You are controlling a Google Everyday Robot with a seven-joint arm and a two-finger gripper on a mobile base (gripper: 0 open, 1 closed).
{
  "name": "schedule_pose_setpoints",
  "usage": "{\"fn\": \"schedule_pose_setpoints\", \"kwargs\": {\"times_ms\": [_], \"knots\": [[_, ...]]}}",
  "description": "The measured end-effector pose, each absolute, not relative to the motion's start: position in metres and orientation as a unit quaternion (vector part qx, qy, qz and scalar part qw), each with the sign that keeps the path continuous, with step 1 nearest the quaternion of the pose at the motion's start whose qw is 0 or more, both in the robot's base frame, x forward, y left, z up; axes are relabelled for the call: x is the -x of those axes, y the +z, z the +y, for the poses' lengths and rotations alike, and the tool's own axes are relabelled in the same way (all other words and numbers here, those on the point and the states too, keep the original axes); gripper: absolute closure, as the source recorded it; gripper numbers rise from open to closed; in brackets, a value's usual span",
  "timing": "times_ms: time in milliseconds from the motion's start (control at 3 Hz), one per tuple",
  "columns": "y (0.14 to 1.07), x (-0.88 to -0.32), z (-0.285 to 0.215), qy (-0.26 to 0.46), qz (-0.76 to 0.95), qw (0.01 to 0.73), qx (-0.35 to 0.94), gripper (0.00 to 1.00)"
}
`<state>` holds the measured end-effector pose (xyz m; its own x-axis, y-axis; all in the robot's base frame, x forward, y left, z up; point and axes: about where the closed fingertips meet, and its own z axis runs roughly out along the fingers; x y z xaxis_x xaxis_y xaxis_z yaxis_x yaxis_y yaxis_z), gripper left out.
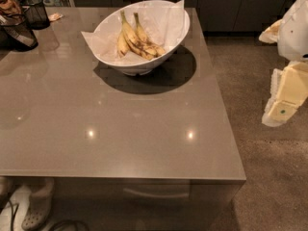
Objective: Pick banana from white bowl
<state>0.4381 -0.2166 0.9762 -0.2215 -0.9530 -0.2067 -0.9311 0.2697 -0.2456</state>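
Observation:
The white bowl stands at the far middle of the grey table, lined with crumpled white paper. Several bananas lie in it. The banana, short and blotched dark brown, lies at the right of the bunch, below two longer yellow bananas with upright stems. My gripper, a cream and white piece, hangs off the table's right side over the floor, well right of and nearer than the bowl. It holds nothing that I can see.
Two black mesh cups stand at the table's far left corner. The grey table has its right edge beside the brown floor. Dark cabinets line the back. A light shoe lies on the floor at the lower left.

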Motion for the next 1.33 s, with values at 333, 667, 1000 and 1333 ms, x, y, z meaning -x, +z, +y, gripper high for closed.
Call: {"fn": "schedule_pose_setpoints", "kwargs": {"times_ms": [333, 667, 1000, 1333], "knots": [[0.976, -0.438, -0.217, -0.034, 0.781, 0.159, 0.603, 0.0], [0.979, -0.447, -0.21, -0.039, 0.786, 0.151, 0.598, 0.0], [0.989, -0.511, -0.174, -0.028, 0.802, 0.125, 0.583, 0.0], [0.993, -0.518, -0.166, -0.031, 0.798, 0.141, 0.586, 0.0]]}}
